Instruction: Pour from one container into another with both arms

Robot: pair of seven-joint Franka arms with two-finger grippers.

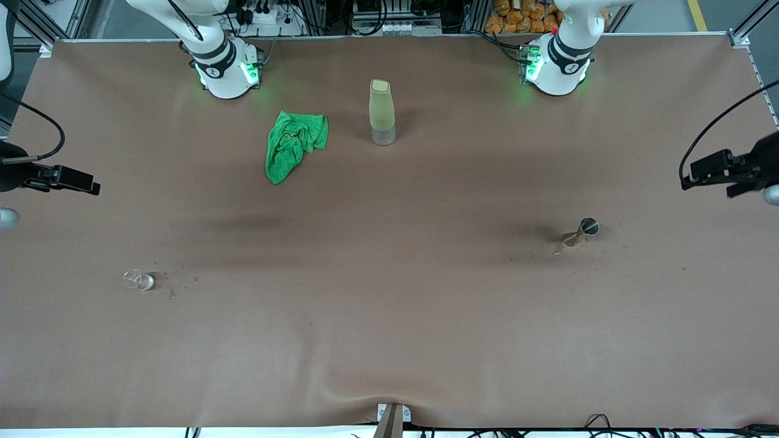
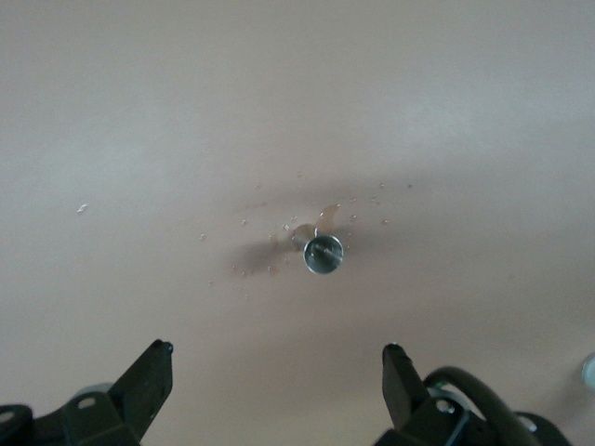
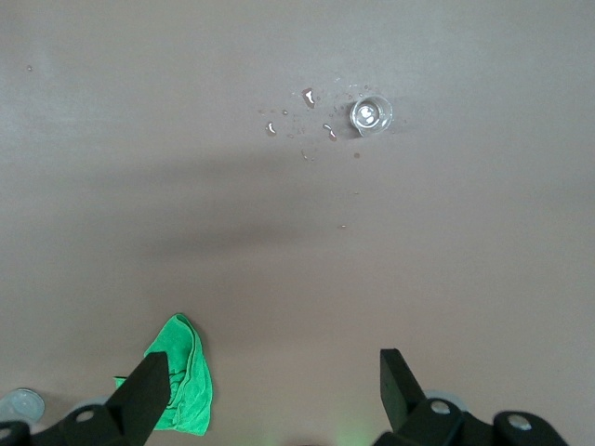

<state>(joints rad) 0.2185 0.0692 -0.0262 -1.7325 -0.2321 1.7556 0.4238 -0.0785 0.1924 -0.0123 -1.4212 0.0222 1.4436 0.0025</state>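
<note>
Trouble could come from wet drops by both cups — slippery grips. Both grippers, left gripper [image 2: 277, 376] and right gripper [image 3: 272, 386], hang wide open, holding nothing. Clear cup [image 1: 137, 280] and metal cup [image 1: 583, 230] sit nearer the camera than the green bottle [image 1: 381, 112] — small and easy to tip.

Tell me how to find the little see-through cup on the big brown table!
Start at the brown table and go toward the right arm's end, well nearer the front camera than the green cloth. The clear cup stands there alone, with a few droplets beside it. It is tiny and glassy, unlike the shiny metal cup at the left arm's end or the tall yellowish bottle.
</note>
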